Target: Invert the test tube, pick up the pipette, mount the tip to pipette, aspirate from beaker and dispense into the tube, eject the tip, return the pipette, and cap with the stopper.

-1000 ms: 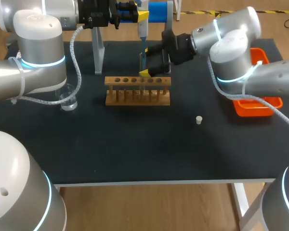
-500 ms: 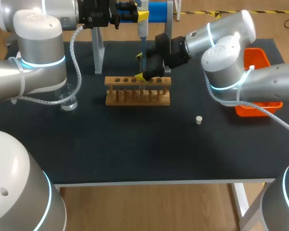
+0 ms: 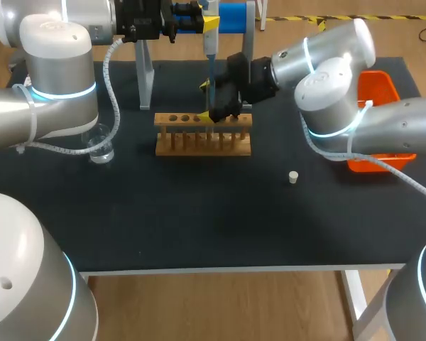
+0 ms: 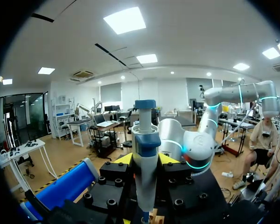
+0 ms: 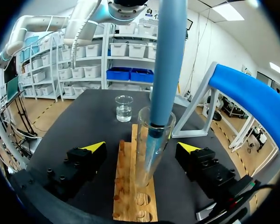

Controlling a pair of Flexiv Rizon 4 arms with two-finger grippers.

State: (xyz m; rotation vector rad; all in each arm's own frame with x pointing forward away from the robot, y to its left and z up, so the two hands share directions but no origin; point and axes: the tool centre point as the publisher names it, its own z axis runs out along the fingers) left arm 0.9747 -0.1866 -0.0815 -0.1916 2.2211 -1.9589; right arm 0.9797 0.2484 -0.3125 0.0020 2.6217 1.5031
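Our left gripper (image 4: 145, 161) hangs above the back of the table (image 3: 199, 220), its jaws clamped on the pipette (image 4: 145, 135) from 2 sides, yellow tips pressed against the body. The pipette points straight down, and in the right wrist view its blue lower end passes into the open mouth of the glass test tube (image 5: 146, 168). That tube stands in a hole of the wooden rack (image 3: 192, 143), mouth up and uncapped. Our right gripper (image 3: 211, 101) sits at the rack's back edge with its jaws apart: 1 finger lies on each side of the tube, and neither touches the glass. The beaker (image 3: 100, 150) holds some clear liquid and stands well apart from the rack, toward our left arm. The small pale stopper (image 3: 293, 177) lies alone on the dark table surface, in front of the rack and toward our right arm. An orange bin (image 3: 383, 162) sits near the table's right edge, partly hidden by that arm.
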